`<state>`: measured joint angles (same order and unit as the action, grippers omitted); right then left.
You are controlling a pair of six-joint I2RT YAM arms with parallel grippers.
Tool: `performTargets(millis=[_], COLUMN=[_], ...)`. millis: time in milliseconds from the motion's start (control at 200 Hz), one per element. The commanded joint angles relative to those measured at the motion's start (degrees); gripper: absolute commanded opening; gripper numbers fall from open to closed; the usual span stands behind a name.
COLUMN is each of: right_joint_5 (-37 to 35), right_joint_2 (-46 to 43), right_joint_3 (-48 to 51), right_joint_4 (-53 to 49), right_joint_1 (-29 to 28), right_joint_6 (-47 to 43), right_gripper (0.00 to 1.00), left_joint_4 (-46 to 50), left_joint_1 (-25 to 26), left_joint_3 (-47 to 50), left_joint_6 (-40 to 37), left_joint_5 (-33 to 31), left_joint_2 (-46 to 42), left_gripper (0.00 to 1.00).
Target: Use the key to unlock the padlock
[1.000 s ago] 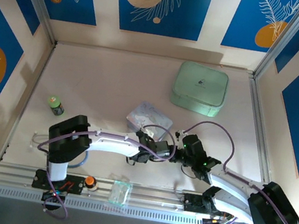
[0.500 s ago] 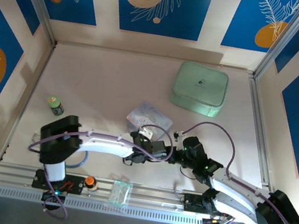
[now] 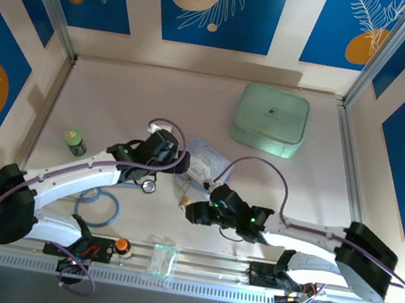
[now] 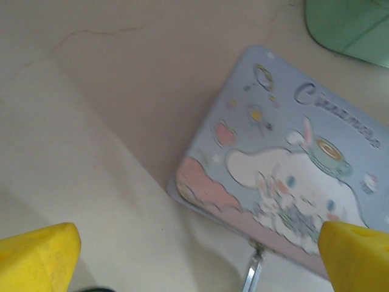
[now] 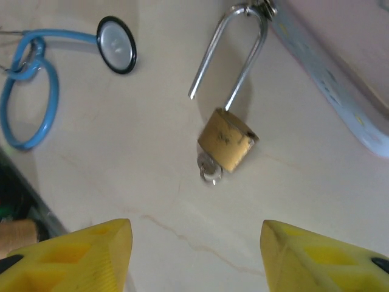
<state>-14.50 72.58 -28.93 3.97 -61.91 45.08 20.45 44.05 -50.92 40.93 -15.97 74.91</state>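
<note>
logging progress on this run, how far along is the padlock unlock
Done: the padlock looks unlocked, one shackle leg free of its body, with the key in its keyhole. In hand: nothing; the right pincer is open just short of the lock, the left pincer open above the tin. Left: probably only pulling the arms back.

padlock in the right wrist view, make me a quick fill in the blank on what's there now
1. The padlock has its shackle ____, with one leg out of the brass body.
2. The key sits in the padlock's ____.
3. The stethoscope head is on tubing coloured ____.
4. The right pincer has its jaws apart and holds ____.
Missing words: open; keyhole; blue; nothing.
</note>
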Motion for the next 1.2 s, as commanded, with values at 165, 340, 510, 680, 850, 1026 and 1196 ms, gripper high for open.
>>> performTargets(millis=[165, 340, 510, 680, 850, 1026, 1196], right_joint_5=[-7.45, -1.77, -1.2, -5.95, -11.06, -11.36, -9.66], right_joint_2=[10.83, 11.46, 13.19, 19.17, 23.92, 26.83, 29.09], right_joint_3=[-7.9, -7.52, -9.27, -14.37, -20.68, -22.13, -23.24], right_joint_4=[-3.28, -2.27, -1.27, -6.27, -14.86, -16.4, -17.24], right_joint_1=[4.45, 11.2, 7.93, 5.24, 3.32, 2.34, 2.28], right_joint_6=[1.84, -0.36, -1.4, 3.42, 4.15, 4.9, 5.27], right_gripper=[0.57, 0.55, 0.55, 0.56, 0.56, 0.53, 0.41], left_joint_4=[-15.08, -18.78, -19.5, -16.52, -15.56, -15.33, -15.02], left_joint_1=[-5.37, -5.38, -5.32, -5.32, -5.37, -5.36, -5.38], left_joint_3=[-3.1, -3.69, -1.3, -1.13, -0.15, 0.55, 0.83], left_joint_6=[-12.18, -11.25, -8.18, -6.71, -6.58, -6.0, -5.27], left_joint_5=[6.44, 10.64, 8.77, 6.33, 5.29, 4.45, 3.84], left_joint_2=[12.33, 18.84, 19.1, 18.7, 18.08, 17.56, 17.22], left_gripper=[0.99, 0.97, 0.91, 0.89, 0.9, 0.9, 0.9])
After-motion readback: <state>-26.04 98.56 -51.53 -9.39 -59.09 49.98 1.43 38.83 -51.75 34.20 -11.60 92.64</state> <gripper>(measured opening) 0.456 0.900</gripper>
